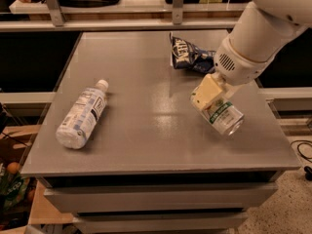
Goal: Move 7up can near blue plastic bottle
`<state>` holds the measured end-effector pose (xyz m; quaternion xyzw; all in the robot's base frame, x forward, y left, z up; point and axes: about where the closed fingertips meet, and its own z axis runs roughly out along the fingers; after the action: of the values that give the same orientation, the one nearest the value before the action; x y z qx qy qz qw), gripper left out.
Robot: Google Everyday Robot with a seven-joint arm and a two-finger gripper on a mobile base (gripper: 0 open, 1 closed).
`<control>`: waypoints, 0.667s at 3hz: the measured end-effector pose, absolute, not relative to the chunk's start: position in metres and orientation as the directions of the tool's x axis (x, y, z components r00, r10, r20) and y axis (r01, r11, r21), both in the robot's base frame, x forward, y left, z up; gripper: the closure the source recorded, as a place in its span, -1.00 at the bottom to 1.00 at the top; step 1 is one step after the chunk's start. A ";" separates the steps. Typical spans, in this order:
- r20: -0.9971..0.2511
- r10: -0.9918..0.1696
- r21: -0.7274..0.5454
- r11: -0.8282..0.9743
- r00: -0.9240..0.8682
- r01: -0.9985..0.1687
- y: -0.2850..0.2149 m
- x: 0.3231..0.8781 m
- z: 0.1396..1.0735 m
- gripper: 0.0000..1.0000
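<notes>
The 7up can is silvery with a white and green label. It hangs tilted on its side just above the right part of the grey table. My gripper comes down from the upper right and is shut on the can's upper left end, and its cream fingers cover that end. The blue plastic bottle lies on its side at the table's left, white cap pointing to the far right. A wide stretch of table lies between can and bottle.
A dark blue snack bag lies at the back right of the table, just behind my arm. The table's right edge is close to the can. A shelf rail runs behind the table.
</notes>
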<state>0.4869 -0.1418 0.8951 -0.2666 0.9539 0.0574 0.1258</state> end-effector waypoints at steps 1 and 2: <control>-0.323 -0.669 -0.019 0.712 -0.670 -0.702 -0.116 0.506 0.917 1.00; -0.321 -0.721 -0.047 0.659 -0.614 -0.750 -0.117 0.505 0.917 1.00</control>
<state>0.5049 -0.1172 0.9172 -0.4101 0.8971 0.0462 0.1578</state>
